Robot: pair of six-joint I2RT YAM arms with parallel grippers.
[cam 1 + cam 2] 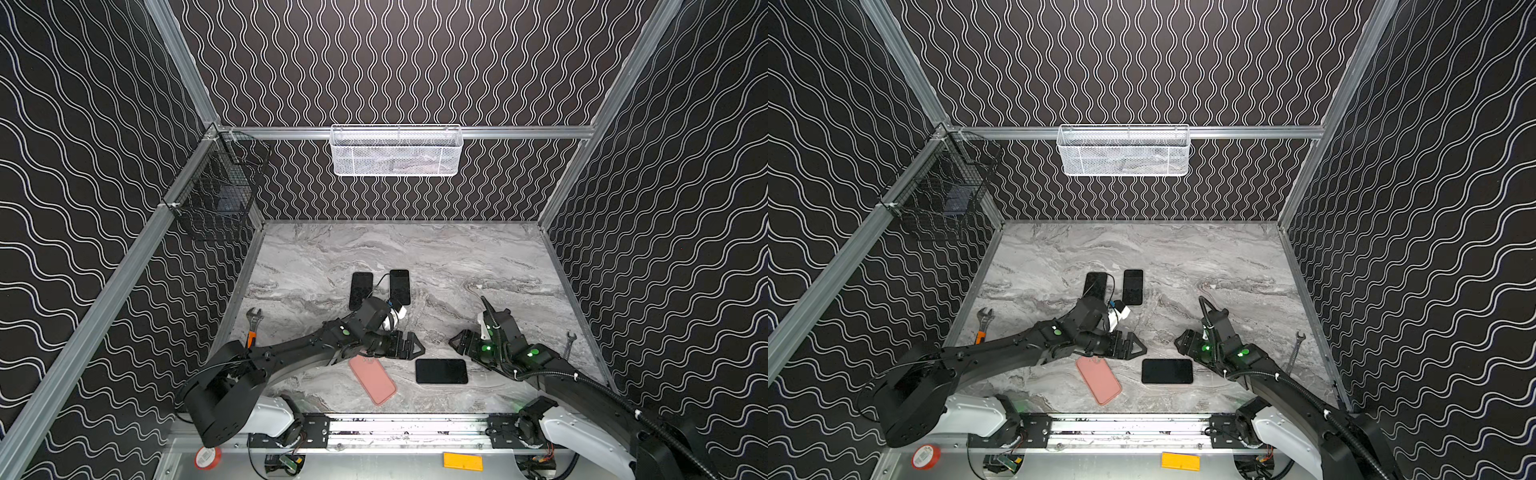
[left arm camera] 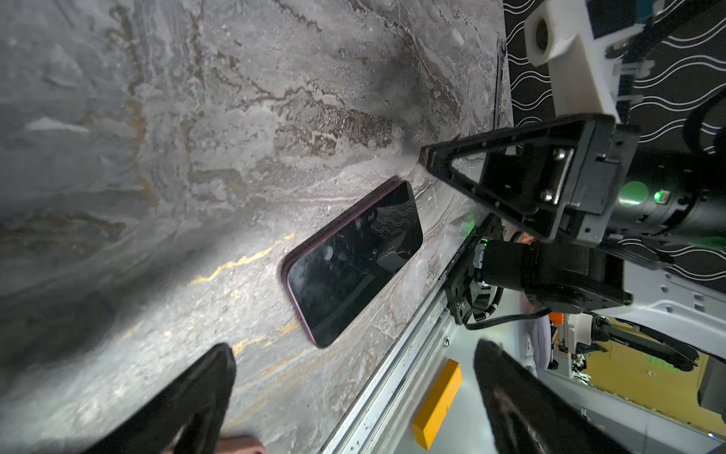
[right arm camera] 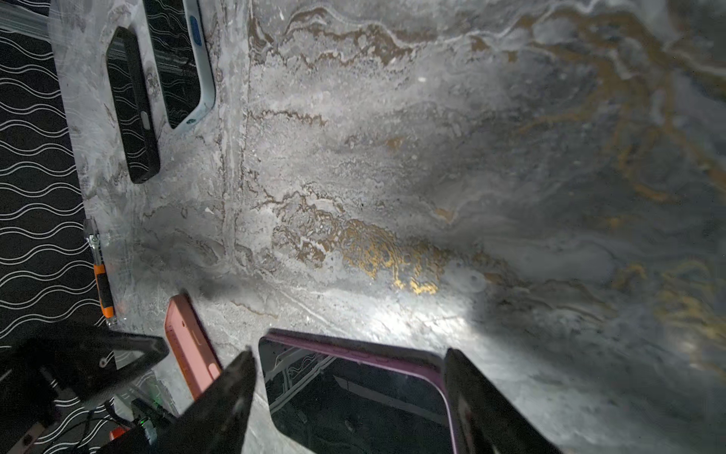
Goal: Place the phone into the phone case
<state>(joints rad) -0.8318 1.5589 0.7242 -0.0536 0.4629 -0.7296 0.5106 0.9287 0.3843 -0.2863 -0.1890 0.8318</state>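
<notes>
Phone (image 1: 441,371): lying flat on the worktop (image 1: 478,266), one end sitting near the right claw's (image 3: 349,351) fingers; no contact.
Right claw: standing spread.
Left claw (image 2: 353,346): hanging spread wide, empty.
Phone case (image 1: 372,380): lying partly under that claw's wrist.

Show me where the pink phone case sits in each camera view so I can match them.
Top view: pink phone case lies tilted by the front rail, left of the purple-edged phone.
Top view: same spot, left of that phone.
Left wrist: seemingly just a pink sliver at the frame edge, nearer the camera than the phone.
Right wrist: edge-on, between the phone and the orange-handled wrench.
Shared landmark: the purple-edged phone.
</notes>
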